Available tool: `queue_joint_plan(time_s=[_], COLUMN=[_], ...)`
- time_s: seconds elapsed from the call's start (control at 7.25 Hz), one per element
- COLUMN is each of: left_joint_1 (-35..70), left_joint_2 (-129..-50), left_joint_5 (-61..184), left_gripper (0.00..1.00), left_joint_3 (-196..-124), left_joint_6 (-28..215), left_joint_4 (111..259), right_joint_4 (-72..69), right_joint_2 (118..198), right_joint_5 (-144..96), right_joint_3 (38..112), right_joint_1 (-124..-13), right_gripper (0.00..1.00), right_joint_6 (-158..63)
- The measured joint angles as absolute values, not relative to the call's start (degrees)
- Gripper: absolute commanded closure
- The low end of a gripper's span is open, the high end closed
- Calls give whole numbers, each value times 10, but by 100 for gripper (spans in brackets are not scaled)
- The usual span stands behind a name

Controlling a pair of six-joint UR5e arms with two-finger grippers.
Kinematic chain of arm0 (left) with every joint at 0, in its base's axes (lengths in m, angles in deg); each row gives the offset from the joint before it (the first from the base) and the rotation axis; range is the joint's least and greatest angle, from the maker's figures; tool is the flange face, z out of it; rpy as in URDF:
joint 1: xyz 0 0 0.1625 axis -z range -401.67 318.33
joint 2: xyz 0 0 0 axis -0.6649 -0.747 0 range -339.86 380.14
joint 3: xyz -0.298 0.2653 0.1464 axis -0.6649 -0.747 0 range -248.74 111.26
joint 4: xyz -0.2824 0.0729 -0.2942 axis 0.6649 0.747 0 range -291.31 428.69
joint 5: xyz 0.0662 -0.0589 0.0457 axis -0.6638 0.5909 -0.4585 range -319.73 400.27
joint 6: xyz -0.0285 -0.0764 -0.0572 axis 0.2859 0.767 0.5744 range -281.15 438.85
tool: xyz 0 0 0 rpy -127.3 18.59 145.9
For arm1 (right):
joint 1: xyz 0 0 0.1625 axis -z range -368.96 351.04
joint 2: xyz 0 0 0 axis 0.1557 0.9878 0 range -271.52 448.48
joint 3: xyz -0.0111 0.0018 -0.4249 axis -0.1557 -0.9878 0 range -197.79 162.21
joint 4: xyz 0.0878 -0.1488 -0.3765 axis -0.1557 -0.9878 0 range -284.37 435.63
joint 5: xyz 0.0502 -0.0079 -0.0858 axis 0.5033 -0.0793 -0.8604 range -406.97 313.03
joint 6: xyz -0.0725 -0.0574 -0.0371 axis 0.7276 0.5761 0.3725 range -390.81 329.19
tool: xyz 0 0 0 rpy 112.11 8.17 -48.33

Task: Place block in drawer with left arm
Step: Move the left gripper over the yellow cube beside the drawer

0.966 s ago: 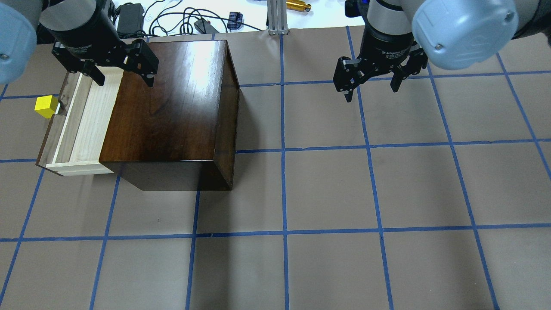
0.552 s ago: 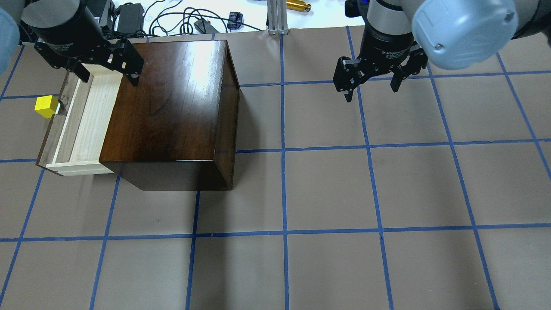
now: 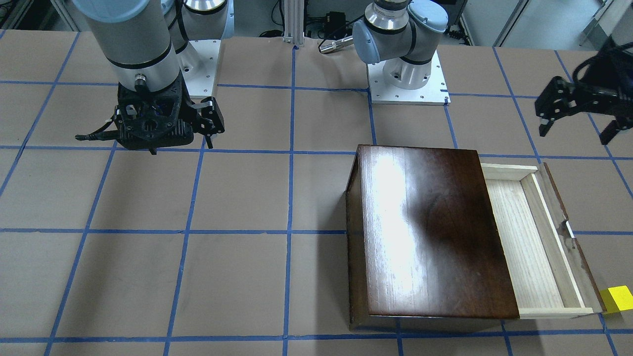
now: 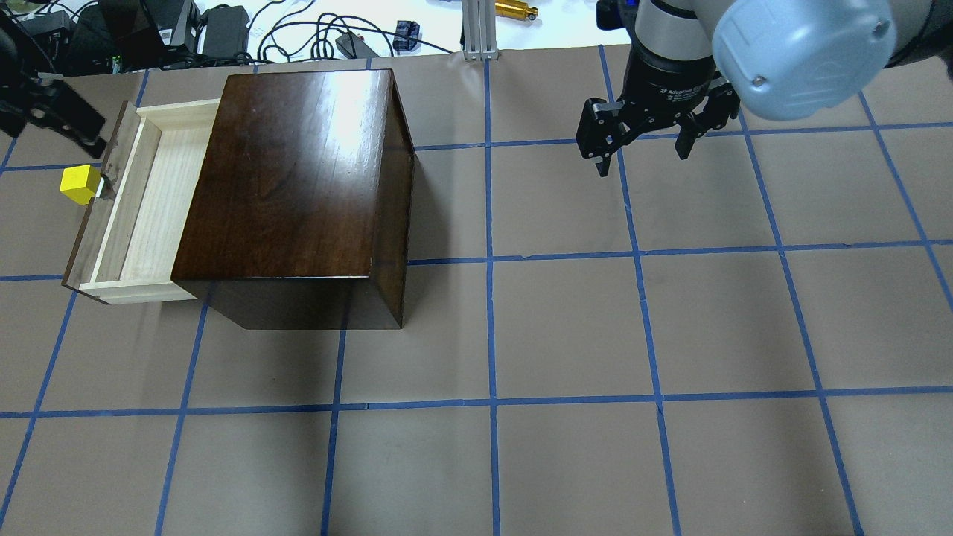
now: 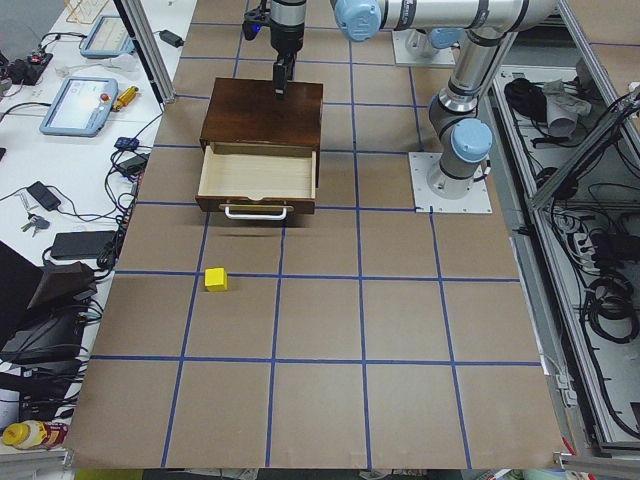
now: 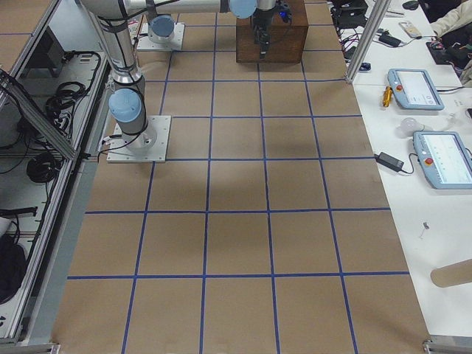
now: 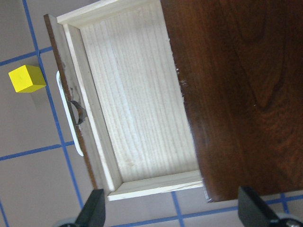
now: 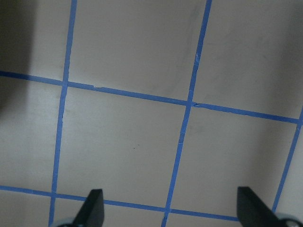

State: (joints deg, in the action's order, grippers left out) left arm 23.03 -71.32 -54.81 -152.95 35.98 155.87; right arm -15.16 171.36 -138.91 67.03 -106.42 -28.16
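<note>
Leftward, toward 9 o'clock in the overhead view, the left gripper [image 3: 574, 132] has pulled off the drawer's back corner, so only one black finger [image 4: 68, 119] is showing at that view's edge. The block, the drawer and the right gripper are sitting where they were.

The left gripper's jaws are standing wide apart with nothing between them; its wrist camera is looking straight down into the tray. The right gripper [image 4: 642, 158] is hanging at 3 o'clock from the box, likewise spread wide and empty, over bare paper.

The drawer [image 4: 141, 216] is jutting out of the box [image 4: 298, 179] toward 9 o'clock, a shallow tray of pale, straight-grained wood with thin raised walls and square inner corners. Its whole floor is lying open from above. Its dark front board is carrying a pale bar handle [image 7: 66, 113] and a small notch at mid-length. The box is glossy dark brown with sharp edges, and its flat top is throwing back a bright glare.

The block [image 4: 80, 184], a small matte yellow cube, is resting on the table [image 4: 566, 327] at 9 o'clock from the drawer front (the overhead view makes it seem to touch, but the left side view is showing it apart). Brown paper crossed by blue tape lines is spreading open on every side of it.
</note>
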Motion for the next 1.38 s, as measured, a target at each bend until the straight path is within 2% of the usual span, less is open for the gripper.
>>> queue_joint_plan(time_s=[0.41, 0.83, 1.38], left_joint_1=[107, 90, 90], left_joint_2=[-791, -921, -1052], left_joint_5=[-538, -537, -511], left_gripper=[0, 0, 0], left_joint_3=[-1463, -1350, -1304], left_joint_6=[137, -57, -271], left_joint_4=[1551, 1547, 1478], right_joint_4=[-152, -152, -152], right_joint_2=[1714, 1714, 1714], right_joint_5=[-1389, -1389, -1389], right_joint_3=[670, 670, 670], right_joint_1=[-1064, -1064, -1064], right_gripper=[0, 0, 0], right_joint_6=[-281, -281, -282])
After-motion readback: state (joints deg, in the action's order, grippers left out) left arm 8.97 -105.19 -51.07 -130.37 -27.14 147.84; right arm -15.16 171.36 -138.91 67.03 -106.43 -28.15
